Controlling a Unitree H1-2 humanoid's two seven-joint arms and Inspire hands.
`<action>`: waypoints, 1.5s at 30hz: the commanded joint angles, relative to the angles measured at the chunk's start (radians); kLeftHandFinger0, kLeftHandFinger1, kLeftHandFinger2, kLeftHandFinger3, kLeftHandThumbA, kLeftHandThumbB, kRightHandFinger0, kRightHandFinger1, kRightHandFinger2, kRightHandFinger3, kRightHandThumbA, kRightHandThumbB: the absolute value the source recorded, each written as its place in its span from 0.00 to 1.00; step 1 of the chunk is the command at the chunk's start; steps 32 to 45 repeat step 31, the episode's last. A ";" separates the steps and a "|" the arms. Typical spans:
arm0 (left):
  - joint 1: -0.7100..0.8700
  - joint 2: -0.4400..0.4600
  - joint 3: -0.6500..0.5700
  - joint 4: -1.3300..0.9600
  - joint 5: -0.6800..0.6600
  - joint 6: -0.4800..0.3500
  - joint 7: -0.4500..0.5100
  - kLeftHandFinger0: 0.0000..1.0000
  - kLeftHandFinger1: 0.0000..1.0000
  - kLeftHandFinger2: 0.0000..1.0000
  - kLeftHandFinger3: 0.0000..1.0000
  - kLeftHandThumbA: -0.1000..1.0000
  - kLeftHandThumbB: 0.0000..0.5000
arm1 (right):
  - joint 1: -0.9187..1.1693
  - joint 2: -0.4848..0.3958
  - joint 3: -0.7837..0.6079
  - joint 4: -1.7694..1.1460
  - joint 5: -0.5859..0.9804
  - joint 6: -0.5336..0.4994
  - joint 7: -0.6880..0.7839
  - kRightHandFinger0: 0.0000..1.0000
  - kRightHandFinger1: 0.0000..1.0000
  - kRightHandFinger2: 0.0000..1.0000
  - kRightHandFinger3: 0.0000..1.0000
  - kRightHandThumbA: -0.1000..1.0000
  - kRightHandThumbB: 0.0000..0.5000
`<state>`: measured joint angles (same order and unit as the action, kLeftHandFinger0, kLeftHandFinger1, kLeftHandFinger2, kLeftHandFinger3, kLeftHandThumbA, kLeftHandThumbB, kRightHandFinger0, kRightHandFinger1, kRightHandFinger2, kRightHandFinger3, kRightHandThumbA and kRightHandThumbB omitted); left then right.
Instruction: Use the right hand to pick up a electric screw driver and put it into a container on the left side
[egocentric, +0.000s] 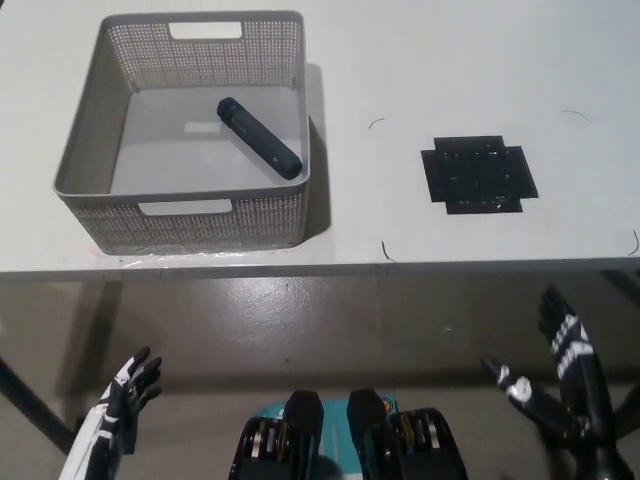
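Screwdriver (259, 138) lay inside the container (84, 150); right hand (562, 378) hung low, fingers apart and empty, nothing left to do.

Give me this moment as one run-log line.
screwdriver: lying in basket | right hand: open, below table edge | left hand: open, low at left | black mat: bare

No text, label, brand, number or sign can be read anywhere here.
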<state>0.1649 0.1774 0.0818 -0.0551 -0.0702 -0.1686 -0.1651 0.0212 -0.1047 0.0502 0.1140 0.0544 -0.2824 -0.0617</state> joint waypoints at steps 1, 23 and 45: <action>-0.008 -0.006 0.021 -0.004 -0.021 -0.038 0.023 1.00 1.00 1.00 1.00 1.00 0.22 | 0.000 0.008 -0.011 0.036 0.052 -0.099 0.055 1.00 1.00 1.00 1.00 1.00 0.60; -0.021 -0.126 -0.018 -0.017 0.025 -0.035 0.059 1.00 1.00 1.00 1.00 1.00 0.19 | 0.066 0.045 0.059 -0.020 0.097 0.009 0.156 1.00 1.00 1.00 1.00 1.00 0.52; -0.018 -0.166 -0.035 -0.032 0.034 -0.017 0.067 1.00 1.00 1.00 1.00 1.00 0.15 | 0.032 0.059 0.100 0.009 0.036 0.008 0.159 1.00 1.00 1.00 1.00 1.00 0.54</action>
